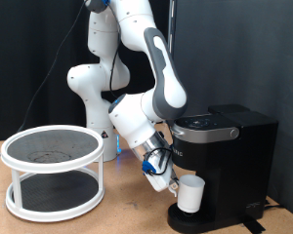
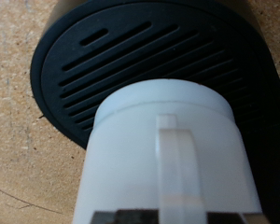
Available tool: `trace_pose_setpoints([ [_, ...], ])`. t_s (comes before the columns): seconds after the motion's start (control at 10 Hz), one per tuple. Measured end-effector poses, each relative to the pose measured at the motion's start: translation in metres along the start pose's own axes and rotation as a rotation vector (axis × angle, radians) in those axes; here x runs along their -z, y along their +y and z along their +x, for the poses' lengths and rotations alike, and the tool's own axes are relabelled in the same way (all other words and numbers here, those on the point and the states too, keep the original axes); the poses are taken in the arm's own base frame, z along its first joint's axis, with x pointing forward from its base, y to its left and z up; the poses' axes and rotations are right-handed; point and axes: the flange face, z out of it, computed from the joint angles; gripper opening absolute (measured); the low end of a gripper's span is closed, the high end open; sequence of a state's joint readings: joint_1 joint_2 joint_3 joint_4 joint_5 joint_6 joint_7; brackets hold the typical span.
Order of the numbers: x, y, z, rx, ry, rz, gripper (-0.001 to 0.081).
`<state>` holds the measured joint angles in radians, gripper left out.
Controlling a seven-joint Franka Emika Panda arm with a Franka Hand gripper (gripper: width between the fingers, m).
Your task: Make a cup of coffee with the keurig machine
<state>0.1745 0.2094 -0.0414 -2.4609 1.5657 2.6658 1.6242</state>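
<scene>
The white cup (image 1: 191,194) stands slightly tilted on or just above the round drip base (image 1: 207,220) of the black keurig machine (image 1: 239,156), under its brew head. My gripper (image 1: 172,183) is right beside the cup on the exterior view's left. In the wrist view the cup (image 2: 168,131) fills the frame with its handle (image 2: 177,168) running down between my fingertips (image 2: 121,217) at the frame edge. The gripper (image 2: 182,217) looks shut on the handle. Behind the cup lies the slotted black drip base (image 2: 121,56).
A white round two-tier stand (image 1: 53,171) with dark shelves sits on the wooden table (image 1: 127,210) at the exterior view's left. The robot's base (image 1: 93,97) stands behind, against a black curtain. The machine's lid is down.
</scene>
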Motion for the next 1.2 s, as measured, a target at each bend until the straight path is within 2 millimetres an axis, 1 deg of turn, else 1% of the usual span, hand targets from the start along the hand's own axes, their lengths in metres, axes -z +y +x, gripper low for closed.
trace_pose_setpoints([
  [0.1,0.0,0.0,0.0,0.0,-0.004,0.001,0.0003],
  [0.2,0.0,0.0,0.0,0.0,-0.005,0.001,0.0114],
  [0.3,0.0,0.0,0.0,0.0,-0.005,0.001,0.0251],
  [0.4,0.0,-0.001,0.0,-0.001,-0.006,0.001,0.0251],
  [0.5,0.002,-0.003,0.001,0.003,-0.003,-0.01,0.0437],
  [0.6,0.007,-0.007,0.005,0.021,0.011,-0.038,0.0574],
  [0.7,0.016,-0.013,0.01,0.041,0.03,-0.073,0.0574],
  [0.8,0.026,-0.018,0.017,0.057,0.05,-0.105,0.0699],
  [0.9,0.036,-0.023,0.023,0.064,0.069,-0.13,0.0699],
  [1.0,0.046,-0.026,0.029,0.068,0.082,-0.155,0.0724],
  [1.2,0.065,-0.033,0.039,0.073,0.087,-0.199,0.0733],
])
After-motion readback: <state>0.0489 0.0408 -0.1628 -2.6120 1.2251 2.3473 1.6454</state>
